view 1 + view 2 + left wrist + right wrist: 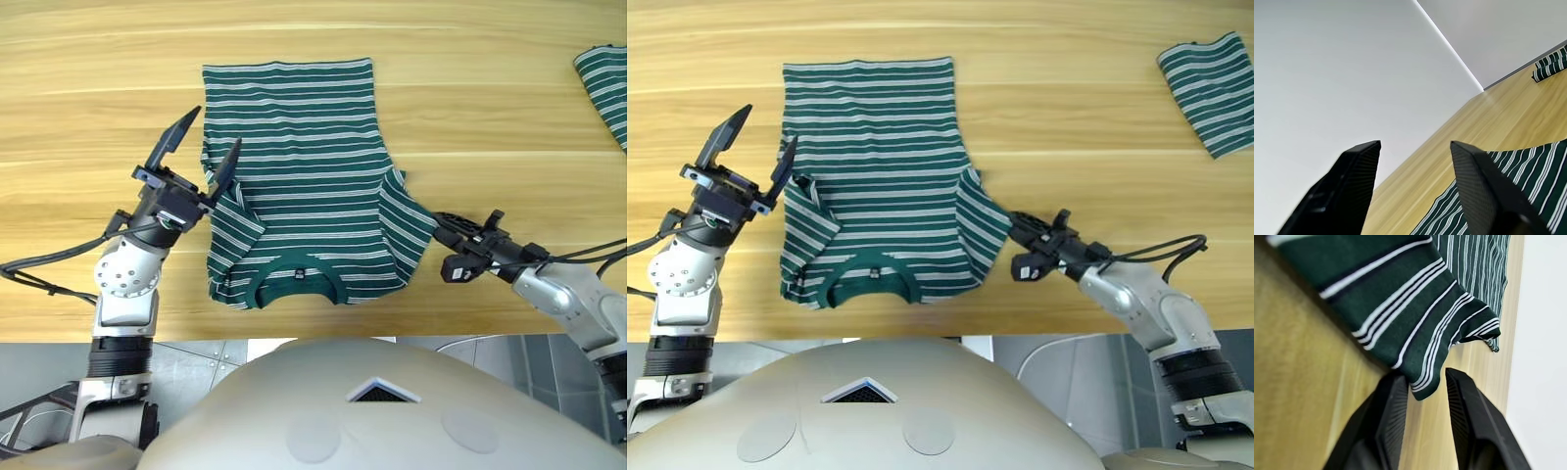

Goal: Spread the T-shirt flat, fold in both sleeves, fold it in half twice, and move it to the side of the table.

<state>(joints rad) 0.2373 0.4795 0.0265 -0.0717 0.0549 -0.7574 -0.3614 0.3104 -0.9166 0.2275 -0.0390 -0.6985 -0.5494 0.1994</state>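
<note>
Green striped T-shirt [304,176] on wooden table [98,59], right claw [439,223] at sleeve edge

The T-shirt [294,166] is dark green with thin white stripes running across its body and sleeves, and its collar band is plain green. At 2 o'clock from it, a folded cloth [1210,88] has the same green-and-white stripes. The surface [98,59] is pale honey wood with long straight grain. The left gripper [217,125] and right gripper [1422,382] have matt black fingers [1356,181].
</note>
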